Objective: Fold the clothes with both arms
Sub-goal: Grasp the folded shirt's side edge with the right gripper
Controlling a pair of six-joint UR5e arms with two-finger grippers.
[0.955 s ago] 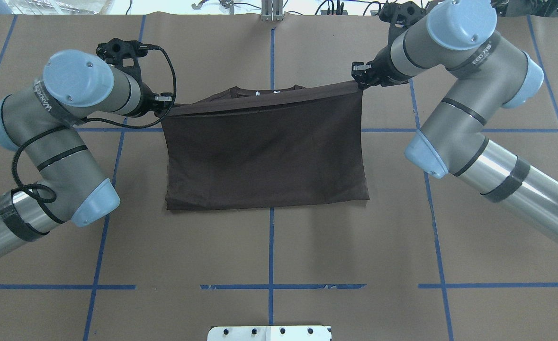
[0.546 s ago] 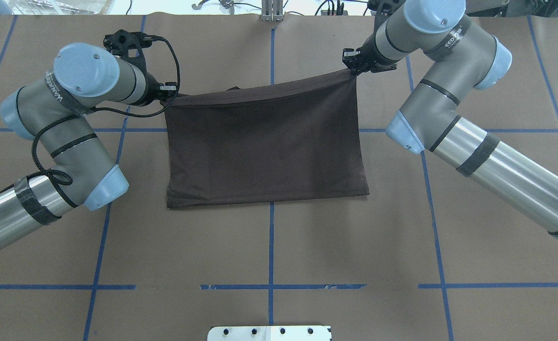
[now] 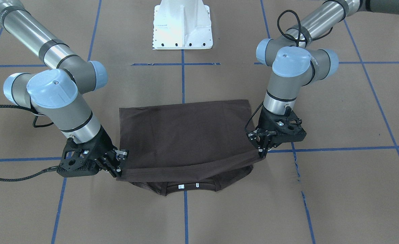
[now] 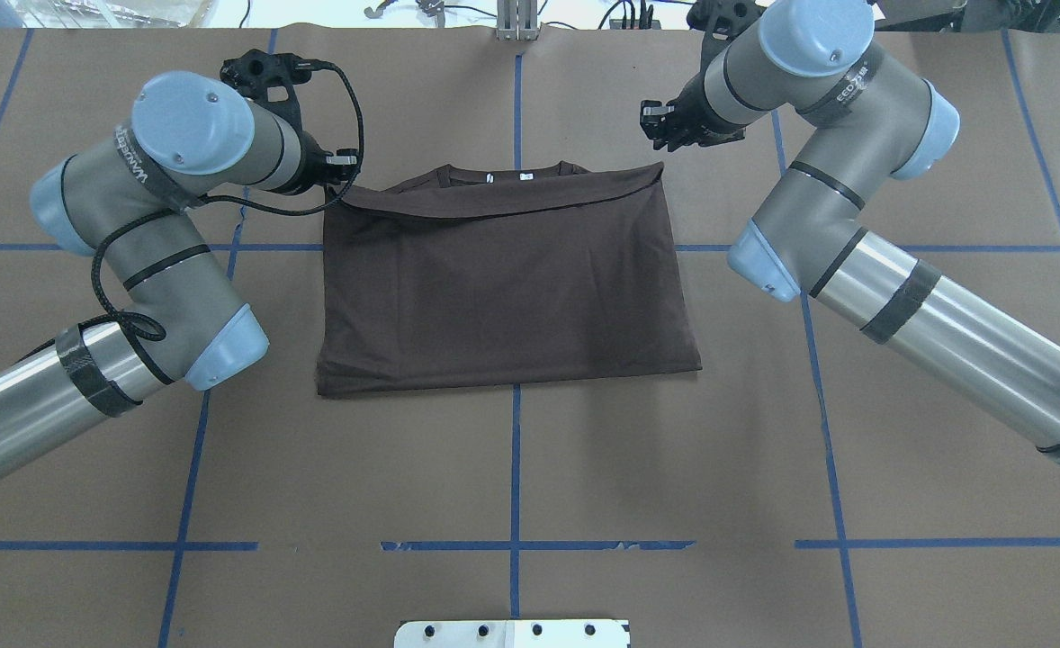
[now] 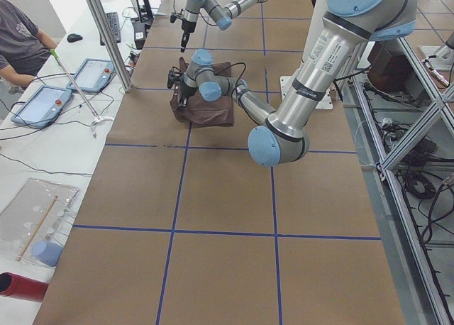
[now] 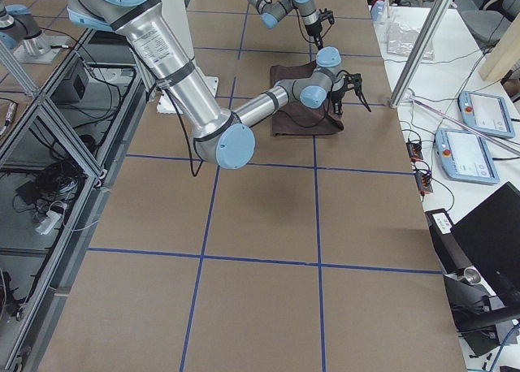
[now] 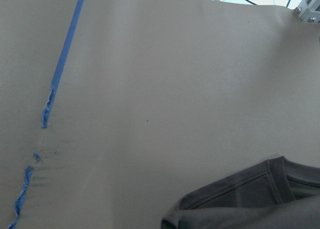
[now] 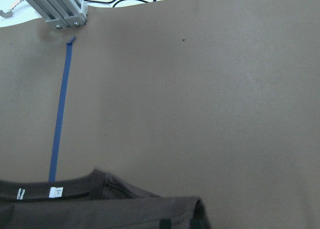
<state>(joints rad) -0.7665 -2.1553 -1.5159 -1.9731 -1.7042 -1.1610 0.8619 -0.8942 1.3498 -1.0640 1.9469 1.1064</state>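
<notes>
The dark brown T-shirt (image 4: 503, 288) lies folded in half on the brown table, and its ribbed collar (image 4: 505, 174) with white labels peeks out past the far fold edge. My left gripper (image 4: 343, 184) is opening at the upper layer's far left corner. My right gripper (image 4: 660, 153) has just let go of the far right corner. In the front-facing view the T-shirt (image 3: 186, 132) shows its upper edge stretched between the right gripper (image 3: 119, 174) and the left gripper (image 3: 262, 154), just above the collar (image 3: 186, 188). Both wrist views catch only the T-shirt's edge (image 7: 250, 204) (image 8: 100, 199).
The white base pedestal (image 3: 182, 27) stands at the robot's side of the table. Blue tape lines (image 4: 514, 468) cross the brown paper. In the left side view a person (image 5: 21, 41) sits by tablets (image 5: 42, 101) on a side bench.
Both grippers carried the upper layer's edge farther from the robot and drew closer together. The edge now sags onto the shirt and the collar shows beyond it.
</notes>
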